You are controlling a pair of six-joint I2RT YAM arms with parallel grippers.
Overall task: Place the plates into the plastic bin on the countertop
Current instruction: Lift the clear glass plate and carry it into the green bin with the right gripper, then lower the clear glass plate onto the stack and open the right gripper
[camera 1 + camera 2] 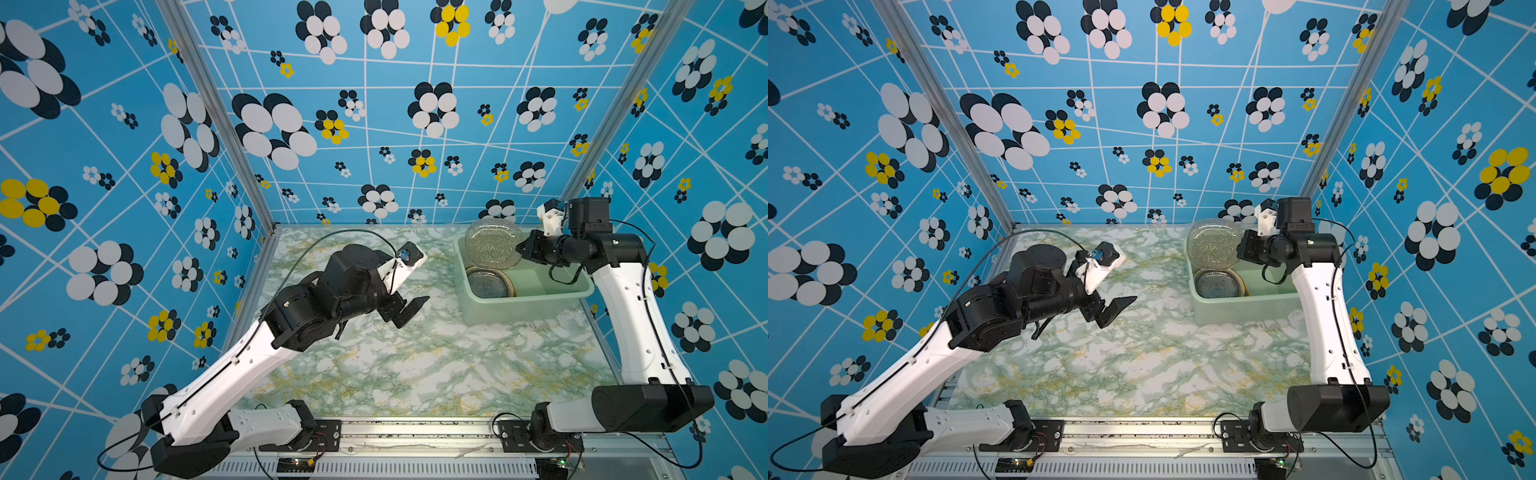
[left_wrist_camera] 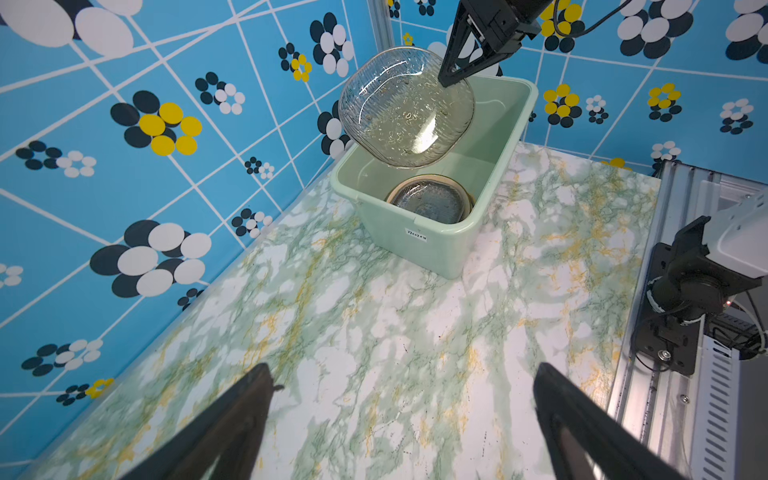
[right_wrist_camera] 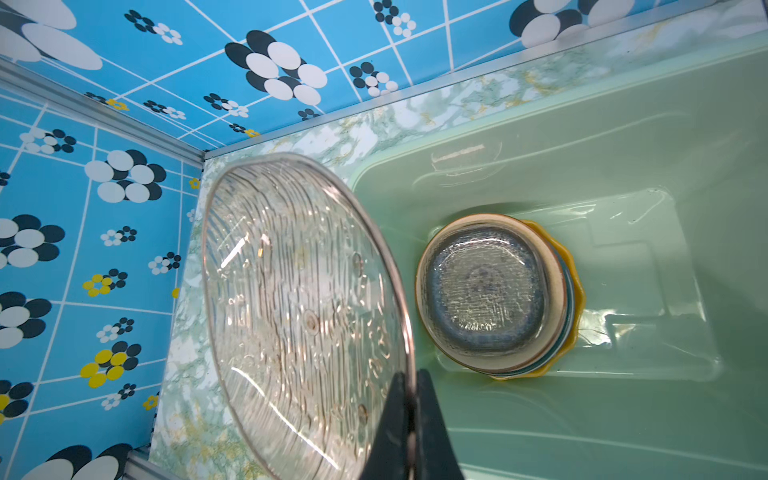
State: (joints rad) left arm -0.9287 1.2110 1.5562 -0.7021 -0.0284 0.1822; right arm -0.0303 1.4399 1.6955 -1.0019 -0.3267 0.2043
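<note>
Marble-patterned bench (image 1: 415, 365) (image 1: 1142, 365), white with green and yellow veins, runs between blue flowered walls (image 1: 374, 124).

Plastic bin (image 1: 528, 307) (image 1: 1246, 309) (image 2: 415, 249), pale mint, stands on the bench's far right part, close to the back wall.

Clear glass plate (image 1: 492, 245) (image 1: 1212, 245) (image 2: 405, 108) (image 3: 299, 316), ribbed and bubbled. It hangs steeply tilted, almost on edge, over the bin's far left end. Whether its lower edge touches the bin wall, I cannot tell.

Stack of plates (image 1: 488, 284) (image 1: 1219, 284) (image 2: 430, 203) (image 3: 490, 291) lies flat on the bin floor at the left end, below the hanging plate and apart from it. Top of the stack is glass. Under that come a beige rim, a blue edge, and a yellow scalloped plate (image 3: 578, 291) at the bottom.

My right jaws are closed tight on the hanging plate's rim, with one finger on either side of the glass. This is plain in the right wrist view.

My left jaws stand spread wide and hold nothing. They hover above the bench left of middle, well apart from the bin.
</note>
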